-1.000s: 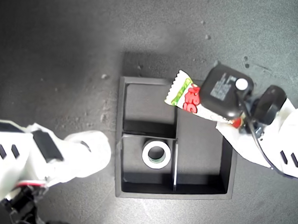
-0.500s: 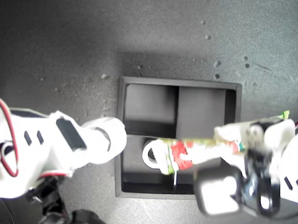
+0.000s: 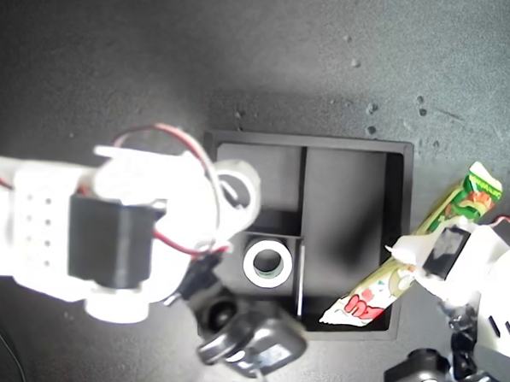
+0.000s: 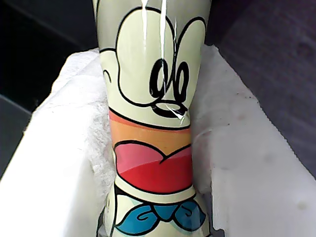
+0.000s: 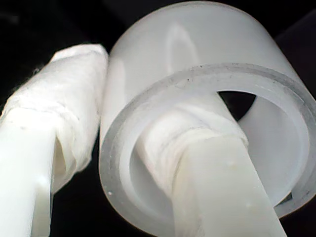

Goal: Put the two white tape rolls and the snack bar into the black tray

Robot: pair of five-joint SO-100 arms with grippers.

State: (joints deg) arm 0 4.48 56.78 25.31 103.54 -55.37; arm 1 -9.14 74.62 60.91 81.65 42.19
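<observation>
The black tray (image 3: 309, 144) sits mid-table. One white tape roll (image 3: 268, 263) lies flat in a small compartment. My second gripper (image 3: 235, 192), reaching in from the exterior view's left, is shut on the other white tape roll (image 5: 197, 98) over the other small compartment, one finger (image 5: 217, 187) through its hole. That roll (image 3: 241, 175) shows partly from above. My first gripper (image 3: 416, 252), at the exterior view's right, is shut on the snack bar (image 3: 378, 292), whose cartoon wrapper (image 4: 153, 98) fills its wrist view. The bar slants across the tray's right wall, one end down in the long compartment.
The tray rests on a dark, speckled tabletop. The second arm's white body (image 3: 82, 233) with red wires covers the tray's left wall. Two black wrist-camera housings (image 3: 255, 345) (image 3: 420, 379) hang near the exterior view's bottom edge.
The second arm has swung in over the tray with a tape roll. The first gripper has turned the snack bar from lying across the tray to slanting over its right wall.
</observation>
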